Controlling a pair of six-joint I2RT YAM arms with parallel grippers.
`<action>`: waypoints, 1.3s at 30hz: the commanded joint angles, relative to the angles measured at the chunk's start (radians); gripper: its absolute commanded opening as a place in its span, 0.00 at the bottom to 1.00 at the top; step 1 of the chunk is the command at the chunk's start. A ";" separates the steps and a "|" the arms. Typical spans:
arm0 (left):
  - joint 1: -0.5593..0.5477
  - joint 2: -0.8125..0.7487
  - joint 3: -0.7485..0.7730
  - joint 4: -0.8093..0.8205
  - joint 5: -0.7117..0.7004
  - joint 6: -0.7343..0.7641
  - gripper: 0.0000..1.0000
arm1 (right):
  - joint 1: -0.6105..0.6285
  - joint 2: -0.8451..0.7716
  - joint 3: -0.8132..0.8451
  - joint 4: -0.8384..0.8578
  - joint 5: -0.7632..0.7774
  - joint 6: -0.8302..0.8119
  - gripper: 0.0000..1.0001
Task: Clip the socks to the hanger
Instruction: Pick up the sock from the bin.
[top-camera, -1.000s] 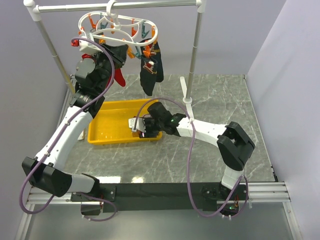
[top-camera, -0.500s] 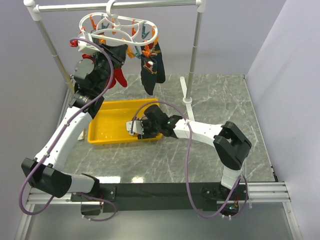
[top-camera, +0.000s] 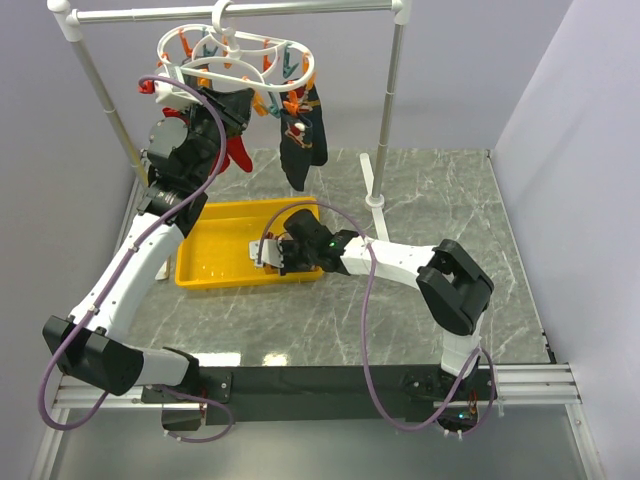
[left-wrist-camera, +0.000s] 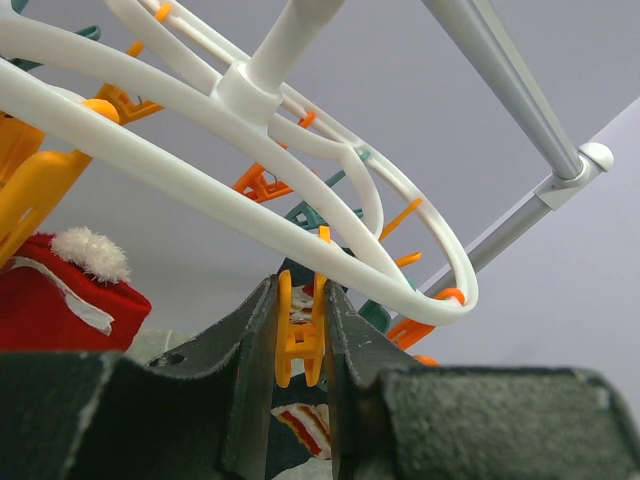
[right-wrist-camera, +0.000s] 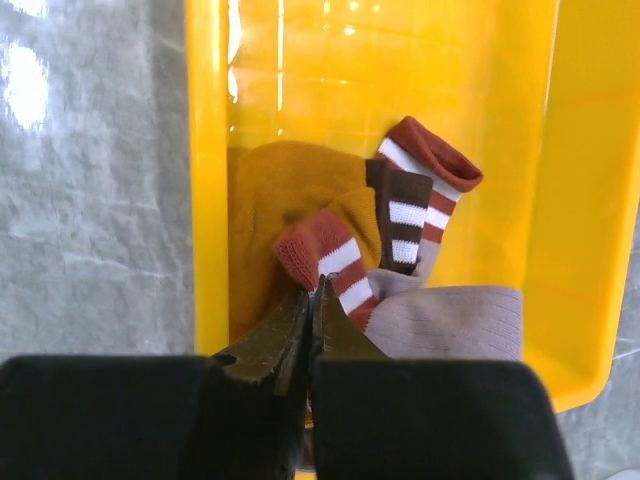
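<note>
Overhead, a white oval hanger hangs by its hook from the rail of a white stand at the far end of the grey marble desk; orange and teal clothespins dangle around its ring. Hung from it: two dark socks on the right side and one red sock further left, partly hidden behind the left arm. Left jaws: raised to the underside of the hanger, closed narrow on an orange clothespin, one finger pressing each side of it. Below, a yellow tray sits on the desk just in front of the hanger. Contents, heaped in the tray's corner: a mustard sock, a red striped cuff lying over it, a brown striped cuff beside that, a second red cuff behind, and a grey-beige sock at the near side. Right jaws: lowered into the tray, drawn together to a thin slit, tips touching the near edge of the red striped cuff; whether any fabric is caught between them cannot be told.
</note>
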 joint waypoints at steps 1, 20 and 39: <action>0.009 -0.030 -0.005 0.032 0.006 -0.005 0.27 | -0.001 0.002 0.049 0.060 -0.008 0.057 0.00; 0.011 -0.012 0.027 0.053 0.061 0.034 0.27 | -0.107 -0.213 0.226 0.321 -0.087 0.937 0.00; 0.011 0.008 0.144 -0.025 0.164 0.160 0.27 | -0.202 -0.224 0.273 0.650 -0.031 1.368 0.00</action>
